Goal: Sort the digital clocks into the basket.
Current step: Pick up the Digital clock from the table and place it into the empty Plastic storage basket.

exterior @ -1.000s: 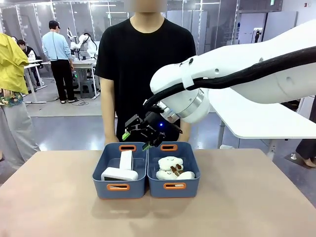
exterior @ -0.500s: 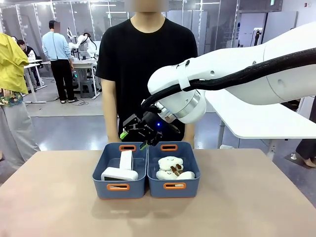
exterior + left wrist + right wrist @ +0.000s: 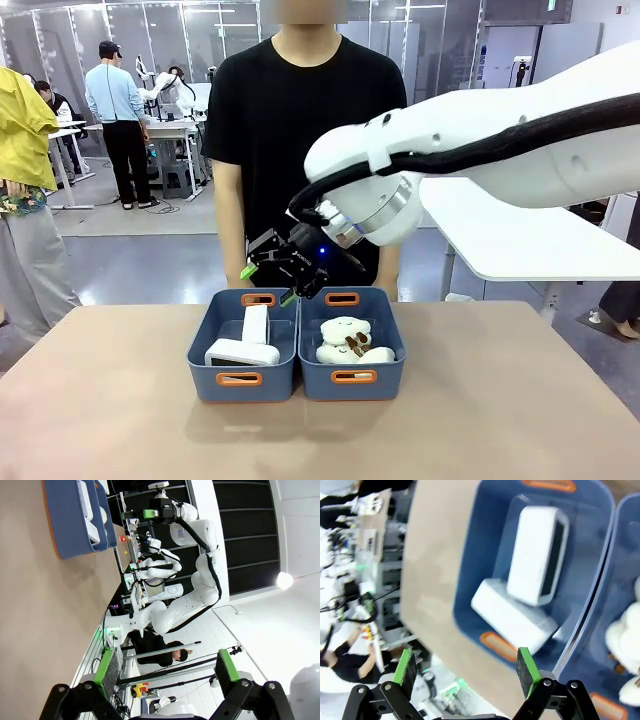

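Table (image 3: 120,400) bare of loose items around the two bins suggests the sorting is essentially finished. The right arm reaches in from the side, and its pincer (image 3: 272,283) hangs above the far rim of the two bins, jaws spread wide and carrying nothing. Directly below and slightly toward the robot from that pincer sits the basket (image 3: 242,378), the blue bin with orange handle slots, and both digital clocks (image 3: 245,340) lie inside it. In the right wrist view the two white blocks (image 3: 527,592) rest one against the other just ahead of the green pads (image 3: 526,671), one propped on its edge with its dark display side showing, the other lying flat under it near the orange slot. The neighbouring bin (image 3: 352,378), to the pincer's other side, holds the plush sheep toys (image 3: 350,342). The left pincer (image 3: 165,672) is released too, empty, held well away from the bins, which appear far ahead of it at the table's end. Judging by this, nothing is left to move; only a retreat of the right arm seems to remain.
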Motion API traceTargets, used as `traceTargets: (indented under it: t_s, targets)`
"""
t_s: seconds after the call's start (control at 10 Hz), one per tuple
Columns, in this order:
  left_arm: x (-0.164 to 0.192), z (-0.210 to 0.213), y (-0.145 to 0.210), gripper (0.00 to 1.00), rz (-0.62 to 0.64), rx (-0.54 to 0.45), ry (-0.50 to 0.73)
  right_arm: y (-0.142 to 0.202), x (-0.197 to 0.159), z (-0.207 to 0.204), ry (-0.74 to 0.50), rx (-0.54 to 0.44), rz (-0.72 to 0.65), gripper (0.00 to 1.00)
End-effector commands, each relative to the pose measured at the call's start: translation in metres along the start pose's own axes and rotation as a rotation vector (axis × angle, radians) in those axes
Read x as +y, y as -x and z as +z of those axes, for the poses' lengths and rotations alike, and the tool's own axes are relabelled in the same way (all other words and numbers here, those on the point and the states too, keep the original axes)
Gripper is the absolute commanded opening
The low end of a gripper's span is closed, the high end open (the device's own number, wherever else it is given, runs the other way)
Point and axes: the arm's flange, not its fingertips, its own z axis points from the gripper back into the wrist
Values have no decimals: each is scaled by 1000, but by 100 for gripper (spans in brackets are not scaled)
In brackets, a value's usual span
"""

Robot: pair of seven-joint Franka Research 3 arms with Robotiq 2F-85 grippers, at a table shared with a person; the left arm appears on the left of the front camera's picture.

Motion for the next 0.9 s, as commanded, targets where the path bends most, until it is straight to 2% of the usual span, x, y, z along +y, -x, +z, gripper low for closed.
traceTargets:
  t_s: [0.0,0.2,0.3,0.4,0.6,0.7,0.8]
  targets:
    - [-2,-1,-4,100,6,-14,-5,38,-26,60,-150,8,-39,100]
    - [-2,-1,-4,100,6,-14,-5,69,-63,100,-340,-9,-16,100]
    - [-2,-1,-4,100,6,-14,-5,85,-77,124,-383,-26,14,100]
    - [-2,-1,-4,100,6,-14,-5,125,-120,206,-456,-112,65,100]
    - [-2,-1,-4,100,6,-14,-5,138,-123,210,-505,-116,51,100]
    - [-2,-1,-4,100,6,-14,-5,166,-138,230,-569,-145,17,100]
    - [-2,-1,-4,100,6,-14,-5,174,-149,253,-545,-146,14,100]
